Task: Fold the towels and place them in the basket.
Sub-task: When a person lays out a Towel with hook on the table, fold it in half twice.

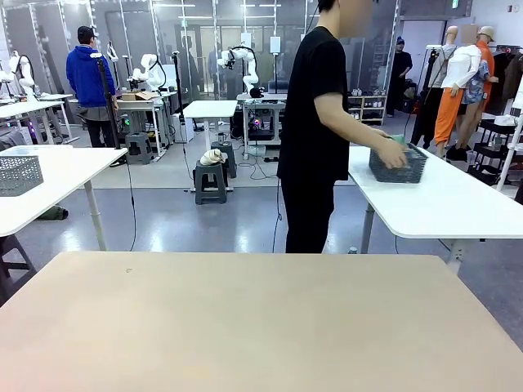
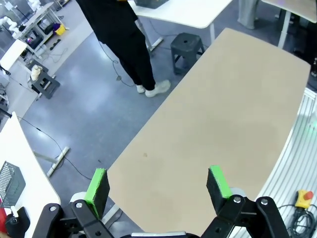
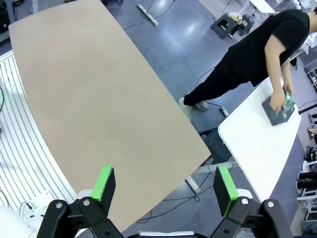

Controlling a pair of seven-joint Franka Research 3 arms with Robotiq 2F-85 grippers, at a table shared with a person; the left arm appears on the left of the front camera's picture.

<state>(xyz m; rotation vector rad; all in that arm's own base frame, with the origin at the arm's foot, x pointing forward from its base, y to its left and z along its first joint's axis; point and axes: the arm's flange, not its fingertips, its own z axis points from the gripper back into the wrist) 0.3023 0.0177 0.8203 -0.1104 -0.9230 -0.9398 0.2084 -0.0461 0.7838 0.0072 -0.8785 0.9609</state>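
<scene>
Although the task is about folding, the basket (image 1: 398,166) does not stand on the robot's table at this moment. It stands on a white side table (image 1: 458,208) to the robot's right, well apart from both arms. Something mint green (image 1: 398,139) shows at the top of the basket, and I take it for one of the towels. It is too small to tell if it is folded, and whether a second towel lies under it I cannot tell.

The person (image 1: 315,122) stands beside this side table, leans toward the basket and has a hand (image 1: 393,153) on it.

The beige table (image 1: 261,327) in front of the robot is bare wood. The left gripper (image 2: 157,174) hangs above it with its green pads wide apart and nothing between them. The right gripper (image 3: 164,172) is the same, released and holding nothing, above the table's edge.

In my judgement the robot's own part is not yet begun. The towels must first come to its table, then be folded and put in the basket. So all the steps seem to be left.
</scene>
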